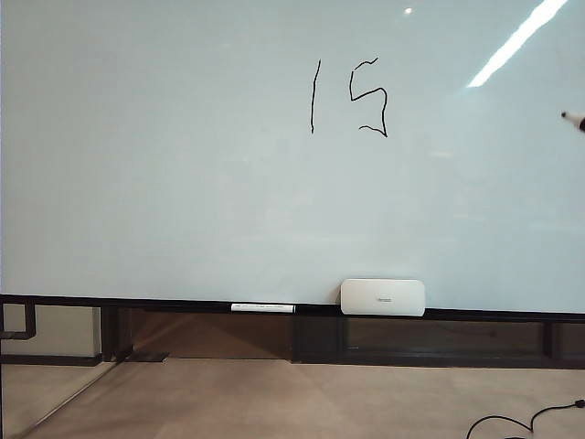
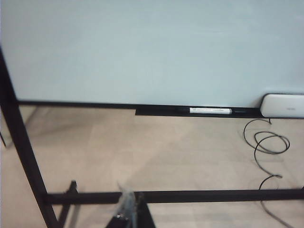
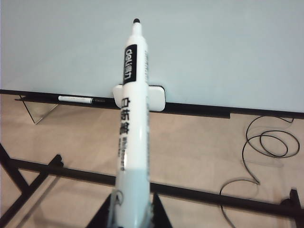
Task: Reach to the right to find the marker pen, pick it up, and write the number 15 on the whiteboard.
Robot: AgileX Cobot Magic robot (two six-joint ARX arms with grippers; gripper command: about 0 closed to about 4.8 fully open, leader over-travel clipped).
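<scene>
Items in view, counted:

- One whiteboard (image 1: 183, 183), upright, glossy, with a dark rail along its lower edge.
- One number 15 (image 1: 349, 96), black strokes high on the board, a little right of centre.
- One marker pen (image 3: 130, 118), white barrel with black print, black tip toward the board. In the exterior view only its tip shows, at the far right edge, clear of the written figures.
- One slim white stick (image 1: 262, 308) lying flat on the rail.
- One white rounded box (image 1: 383, 297) resting on the rail, just right of the stick.
- One black cable (image 3: 259, 156) coiled on the floor.
- One black frame (image 2: 166, 195) of bars below the board.

Right gripper (image 3: 128, 211): clamped on the marker pen at the barrel's rear end; the pen runs straight out from it, tip well short of the board. The arm is drawn back, aimed level at the board's lower part.

Left gripper (image 2: 128, 216): only a dark sliver shows at the frame edge, likely fingertips; they stand together, shut on nothing. It points toward the rail, well away from the pen.
</scene>
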